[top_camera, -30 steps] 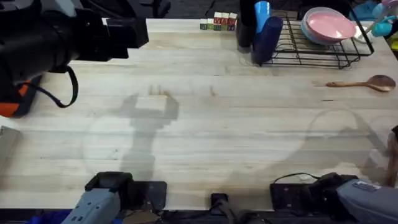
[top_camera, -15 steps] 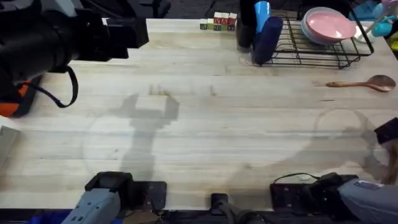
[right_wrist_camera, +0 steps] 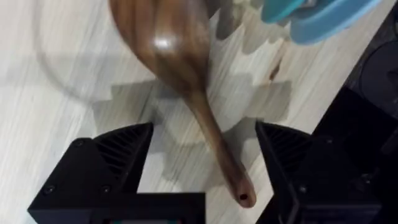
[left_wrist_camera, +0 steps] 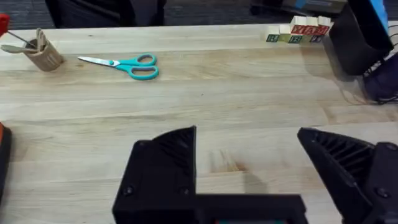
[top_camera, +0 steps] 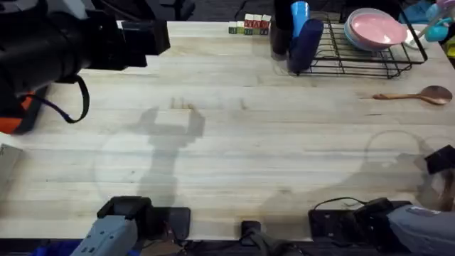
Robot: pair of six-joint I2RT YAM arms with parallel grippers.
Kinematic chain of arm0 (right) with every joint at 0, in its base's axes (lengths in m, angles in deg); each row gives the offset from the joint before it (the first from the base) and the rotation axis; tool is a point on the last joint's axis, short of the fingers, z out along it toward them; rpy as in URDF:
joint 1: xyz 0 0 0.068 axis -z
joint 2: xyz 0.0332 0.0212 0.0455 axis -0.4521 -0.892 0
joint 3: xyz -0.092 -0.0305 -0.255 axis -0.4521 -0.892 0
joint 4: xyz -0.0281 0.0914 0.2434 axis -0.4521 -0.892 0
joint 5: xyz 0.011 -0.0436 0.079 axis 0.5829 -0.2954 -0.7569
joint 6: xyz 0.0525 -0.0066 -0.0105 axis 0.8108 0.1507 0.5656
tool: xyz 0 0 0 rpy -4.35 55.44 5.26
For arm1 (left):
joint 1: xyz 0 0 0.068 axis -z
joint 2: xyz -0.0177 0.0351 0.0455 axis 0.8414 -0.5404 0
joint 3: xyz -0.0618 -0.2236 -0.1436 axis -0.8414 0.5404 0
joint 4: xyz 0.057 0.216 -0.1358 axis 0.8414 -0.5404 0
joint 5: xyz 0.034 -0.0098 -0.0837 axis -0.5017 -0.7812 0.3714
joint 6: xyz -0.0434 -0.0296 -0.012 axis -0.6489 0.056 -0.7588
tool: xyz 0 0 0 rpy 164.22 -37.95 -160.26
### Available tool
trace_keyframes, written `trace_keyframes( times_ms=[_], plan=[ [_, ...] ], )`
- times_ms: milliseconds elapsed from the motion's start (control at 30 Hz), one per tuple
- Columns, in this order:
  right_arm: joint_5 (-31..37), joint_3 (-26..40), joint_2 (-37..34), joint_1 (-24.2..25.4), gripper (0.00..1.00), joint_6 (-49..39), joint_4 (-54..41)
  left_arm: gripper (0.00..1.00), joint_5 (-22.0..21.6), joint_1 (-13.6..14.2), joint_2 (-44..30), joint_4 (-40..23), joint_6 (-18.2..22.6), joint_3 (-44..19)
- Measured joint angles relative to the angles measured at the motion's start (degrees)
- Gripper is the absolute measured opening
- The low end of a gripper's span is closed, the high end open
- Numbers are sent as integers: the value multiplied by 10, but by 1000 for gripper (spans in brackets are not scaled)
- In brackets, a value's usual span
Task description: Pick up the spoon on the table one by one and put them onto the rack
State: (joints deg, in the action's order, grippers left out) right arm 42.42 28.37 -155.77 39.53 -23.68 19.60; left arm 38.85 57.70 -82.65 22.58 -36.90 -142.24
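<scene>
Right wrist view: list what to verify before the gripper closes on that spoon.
1. Right gripper open: ok, one finger on each side of the handle.
2. Spoon handle centred between the fingers: ok, roughly.
3. Spoon lying free on the table, nothing on top of it: ok.
4. Fingers low enough to grip the handle: cannot tell.
5. Free room on the rack: ok, bare wires between the blue items and the pink dish.
6. Left gripper out of the way: ok, open over bare table.

Pale table under spoon, rack
</scene>
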Motion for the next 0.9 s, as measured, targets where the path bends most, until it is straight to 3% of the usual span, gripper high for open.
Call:
trace_keyframes(
  times_ms=[200,400,733,900],
  plan=[
    [-4,-1,-11,6,978,-2,24,994,0,0,0,0,0,0],
    [-26,0,-17,9,900,-5,29,993,0,0,0,0,0,0],
    [-52,-1,-21,9,570,-8,31,993,0,0,0,0,0,0],
    [-58,-1,-25,9,519,-8,35,994,0,0,0,0,0,0]
  ],
)
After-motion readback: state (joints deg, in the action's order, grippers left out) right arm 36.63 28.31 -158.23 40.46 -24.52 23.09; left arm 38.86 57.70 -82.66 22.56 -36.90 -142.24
